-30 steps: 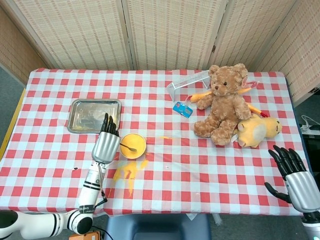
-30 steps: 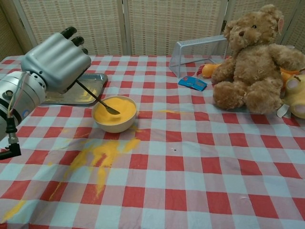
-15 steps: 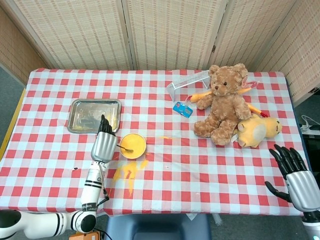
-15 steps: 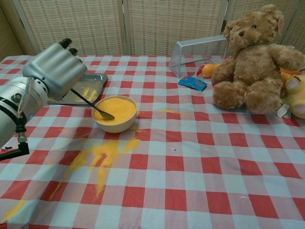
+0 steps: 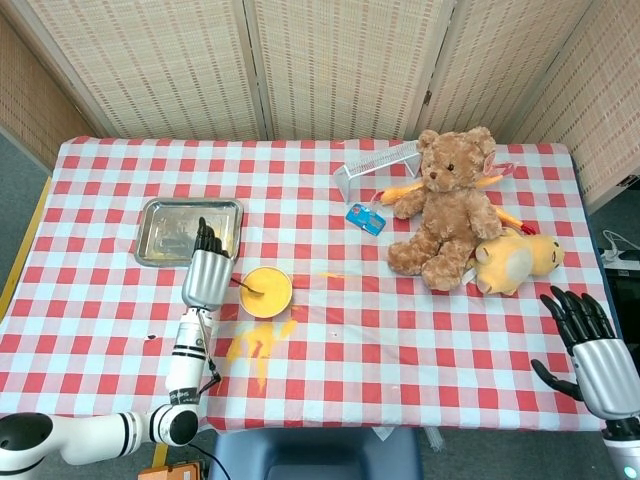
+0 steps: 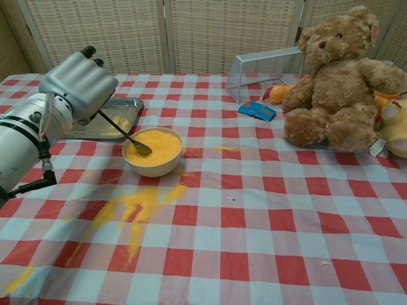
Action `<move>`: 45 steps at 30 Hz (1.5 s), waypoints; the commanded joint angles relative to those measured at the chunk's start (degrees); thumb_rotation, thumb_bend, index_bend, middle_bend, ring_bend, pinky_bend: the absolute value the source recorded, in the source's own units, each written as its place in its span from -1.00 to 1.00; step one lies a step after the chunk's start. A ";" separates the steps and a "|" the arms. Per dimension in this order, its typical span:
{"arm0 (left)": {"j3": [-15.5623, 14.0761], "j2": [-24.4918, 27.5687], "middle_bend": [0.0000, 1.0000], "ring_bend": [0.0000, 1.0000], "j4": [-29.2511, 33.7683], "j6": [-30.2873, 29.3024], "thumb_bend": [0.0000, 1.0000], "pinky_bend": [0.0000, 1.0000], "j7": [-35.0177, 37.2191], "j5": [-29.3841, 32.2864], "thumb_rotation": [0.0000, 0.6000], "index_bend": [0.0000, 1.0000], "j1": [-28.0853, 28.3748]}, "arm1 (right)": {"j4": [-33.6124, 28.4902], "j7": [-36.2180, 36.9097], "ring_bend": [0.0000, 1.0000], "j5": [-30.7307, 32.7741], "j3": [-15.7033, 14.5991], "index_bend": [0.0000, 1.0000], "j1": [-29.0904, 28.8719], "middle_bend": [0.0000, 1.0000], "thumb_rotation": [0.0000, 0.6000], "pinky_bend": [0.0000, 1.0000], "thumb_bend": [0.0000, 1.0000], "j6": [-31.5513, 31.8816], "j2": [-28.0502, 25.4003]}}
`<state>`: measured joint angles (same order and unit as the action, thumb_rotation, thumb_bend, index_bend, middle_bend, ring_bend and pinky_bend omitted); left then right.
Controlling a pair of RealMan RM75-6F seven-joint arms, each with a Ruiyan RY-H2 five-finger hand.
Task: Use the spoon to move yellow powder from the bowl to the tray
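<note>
A cream bowl [image 5: 266,292] [image 6: 153,153] of yellow powder stands left of the table's middle. My left hand [image 5: 205,277] [image 6: 80,87] hovers just left of it and holds a dark spoon [image 6: 124,134] [image 5: 249,290] whose tip dips into the powder. The steel tray [image 5: 189,231] [image 6: 103,123] lies behind the hand, with a little yellow powder in it. My right hand [image 5: 591,350] hangs open off the table's front right corner, holding nothing.
Spilled yellow powder [image 5: 258,345] [image 6: 130,210] streaks the cloth in front of the bowl. A brown teddy bear [image 5: 446,209] [image 6: 341,82], a yellow plush [image 5: 516,259], a blue packet [image 5: 365,218] and a white rack [image 5: 377,162] stand at the right and back.
My left hand has moved a little back and left, toward the tray, and the spoon has slid to the left side of the bowl. The right hand has hardly moved.
</note>
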<state>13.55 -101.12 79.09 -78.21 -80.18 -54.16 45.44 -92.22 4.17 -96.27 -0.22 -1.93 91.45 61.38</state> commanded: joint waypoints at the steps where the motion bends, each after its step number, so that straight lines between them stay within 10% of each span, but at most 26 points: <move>1: 0.76 0.56 -0.35 -0.73 0.54 0.72 0.63 -0.96 3.63 -0.75 1.00 0.66 0.24 | -0.05 -0.08 -1.00 0.24 0.11 -1.00 -0.03 -1.00 1.00 -1.00 -0.70 -0.13 0.02; 34: -2.12 7.85 -0.34 -0.73 16.71 -1.59 0.64 -0.96 5.82 0.40 1.00 0.66 -1.11 | -0.16 0.26 -1.00 -1.08 -0.27 -1.00 0.53 -1.00 1.00 -1.00 -0.70 0.94 -0.32; 45: -2.65 7.57 -0.36 -0.73 13.13 0.33 0.65 -0.96 4.75 4.22 1.00 0.66 0.09 | 0.13 0.86 -1.00 -1.41 -0.21 -1.00 0.87 -1.00 1.00 -1.00 -0.70 1.85 -0.56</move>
<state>10.80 -93.42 93.07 -78.30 -75.97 -50.32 45.27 -92.10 5.02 -97.69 -0.45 -1.06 93.30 60.82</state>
